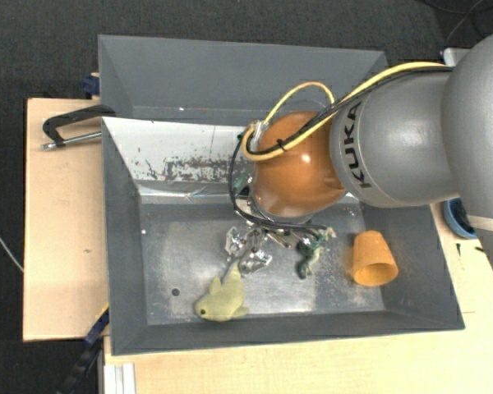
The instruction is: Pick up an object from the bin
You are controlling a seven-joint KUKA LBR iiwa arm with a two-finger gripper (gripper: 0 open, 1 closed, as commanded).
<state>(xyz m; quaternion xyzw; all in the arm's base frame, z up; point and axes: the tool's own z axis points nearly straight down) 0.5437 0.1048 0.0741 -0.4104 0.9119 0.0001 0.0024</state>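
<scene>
A pale yellow soft lump [220, 302] lies on the bin [148, 245] floor near the front wall, left of the middle. Just above it and slightly to its right is the metal end effector [245, 257], its tip close to the lump's upper edge; I cannot tell whether it is wide or narrow, or whether it touches the lump. A small dark green piece [306, 258] sits just right of the end effector. Further right, an orange cup [371, 258] lies tipped on its side, well apart from the lump.
</scene>
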